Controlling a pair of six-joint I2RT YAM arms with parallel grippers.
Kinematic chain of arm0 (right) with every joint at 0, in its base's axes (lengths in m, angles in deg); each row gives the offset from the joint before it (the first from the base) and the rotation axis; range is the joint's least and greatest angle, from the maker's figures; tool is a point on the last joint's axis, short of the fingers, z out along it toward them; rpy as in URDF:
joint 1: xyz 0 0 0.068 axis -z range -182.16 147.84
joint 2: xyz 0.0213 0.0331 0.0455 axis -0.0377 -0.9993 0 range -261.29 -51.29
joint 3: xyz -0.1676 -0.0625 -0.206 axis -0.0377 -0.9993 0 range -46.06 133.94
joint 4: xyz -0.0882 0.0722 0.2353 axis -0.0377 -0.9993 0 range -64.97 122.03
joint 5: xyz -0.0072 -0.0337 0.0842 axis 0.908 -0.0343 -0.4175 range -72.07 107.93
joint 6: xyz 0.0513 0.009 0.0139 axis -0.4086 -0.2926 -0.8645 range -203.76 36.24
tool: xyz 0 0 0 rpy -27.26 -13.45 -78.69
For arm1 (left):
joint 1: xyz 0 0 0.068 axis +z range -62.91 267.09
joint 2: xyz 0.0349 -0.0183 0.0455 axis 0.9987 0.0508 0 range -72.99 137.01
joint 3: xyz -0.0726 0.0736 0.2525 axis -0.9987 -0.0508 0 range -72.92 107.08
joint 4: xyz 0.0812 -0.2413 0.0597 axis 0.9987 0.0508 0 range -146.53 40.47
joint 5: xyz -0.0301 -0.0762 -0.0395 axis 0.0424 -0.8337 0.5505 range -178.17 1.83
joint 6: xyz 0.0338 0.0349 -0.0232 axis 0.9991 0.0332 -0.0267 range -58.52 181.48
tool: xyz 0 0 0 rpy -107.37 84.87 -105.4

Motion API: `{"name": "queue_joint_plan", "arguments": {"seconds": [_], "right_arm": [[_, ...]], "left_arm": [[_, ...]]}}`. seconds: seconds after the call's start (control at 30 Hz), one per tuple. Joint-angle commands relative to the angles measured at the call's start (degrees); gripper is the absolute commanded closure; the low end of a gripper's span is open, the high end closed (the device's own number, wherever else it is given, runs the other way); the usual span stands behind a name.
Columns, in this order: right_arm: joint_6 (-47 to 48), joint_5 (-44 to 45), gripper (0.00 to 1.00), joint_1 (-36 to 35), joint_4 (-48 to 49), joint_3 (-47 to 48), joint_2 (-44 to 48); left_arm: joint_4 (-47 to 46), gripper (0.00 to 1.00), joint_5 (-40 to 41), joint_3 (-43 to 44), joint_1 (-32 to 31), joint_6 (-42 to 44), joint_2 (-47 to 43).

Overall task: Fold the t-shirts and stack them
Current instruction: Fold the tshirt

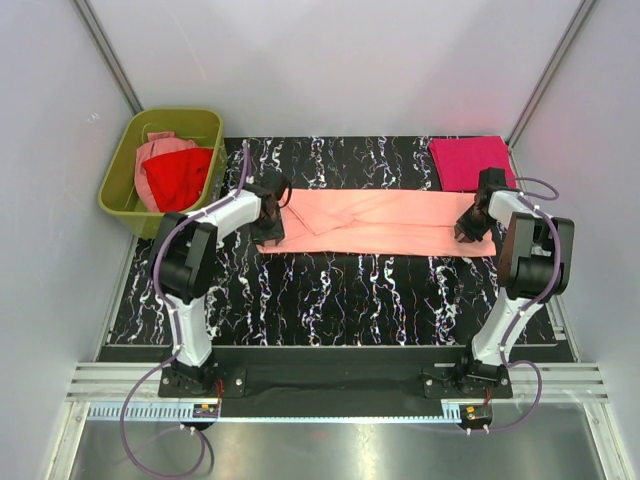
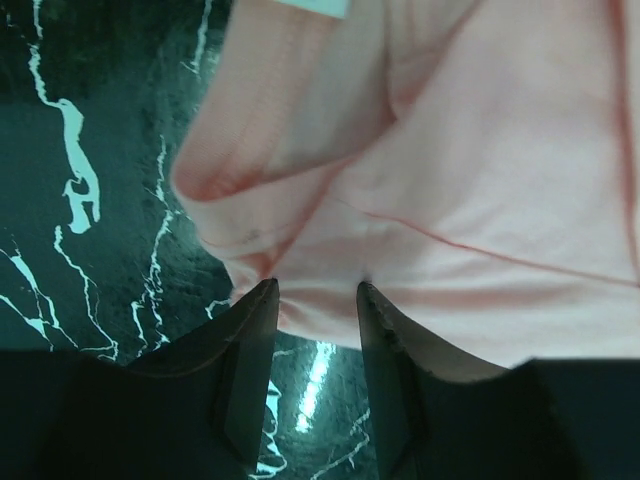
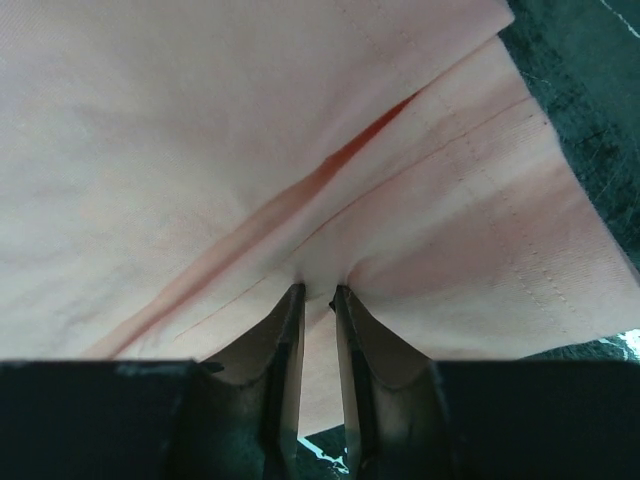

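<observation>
A salmon-peach t-shirt (image 1: 380, 220), folded into a long strip, lies across the middle of the black marbled table. My left gripper (image 1: 268, 232) stands at its left end. In the left wrist view (image 2: 315, 290) its jaws are apart, with the tips on the shirt's near edge (image 2: 450, 200). My right gripper (image 1: 470, 228) is at the right end. In the right wrist view (image 3: 318, 292) it is shut on a puckered fold of the shirt (image 3: 250, 130). A folded magenta-pink t-shirt (image 1: 470, 162) lies at the back right.
An olive-green bin (image 1: 115, 185) at the back left holds a red t-shirt (image 1: 178, 175) and a dusty pink one (image 1: 160, 148). Bare table (image 1: 340, 295) lies in front of the strip. White walls close in both sides and the back.
</observation>
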Motion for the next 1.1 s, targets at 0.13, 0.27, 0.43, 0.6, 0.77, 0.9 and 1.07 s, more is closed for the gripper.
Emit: {"name": "queue_joint_plan", "arguments": {"seconds": [0.13, 0.27, 0.43, 0.6, 0.77, 0.9, 1.07], "right_arm": [[-1.06, 5.52, 0.74, 1.78, 1.56, -3.05, -1.69], [-1.41, 5.17, 0.72, 1.78, 1.56, -4.02, 0.85], [-1.85, 5.87, 0.70, 1.86, -1.25, -2.71, 3.93], [-2.29, 4.20, 0.67, 1.78, -2.22, -2.35, 6.83], [-2.73, 1.04, 0.61, 1.78, -2.84, -2.09, 9.47], [-2.56, -2.12, 0.55, 1.69, -2.66, -2.18, 14.55], [-1.06, -2.74, 0.45, 0.46, -4.07, -0.07, 19.05]], "left_arm": [[2.29, 0.57, 9.03, 0.30, 0.75, -2.91, 3.54], [3.96, 0.56, 11.32, 2.13, 1.19, -2.91, 3.46], [6.16, 0.54, 7.64, 5.13, 1.19, -1.16, 0.83], [8.26, 0.50, 5.16, 7.94, -0.21, -0.97, -4.27], [5.64, 0.50, 0.96, 8.56, -2.93, -1.15, -5.51], [1.07, 0.51, -2.21, 8.56, -3.29, -3.61, -4.02], [1.50, 0.53, -1.16, 13.28, -3.29, -7.04, 3.69]]}}
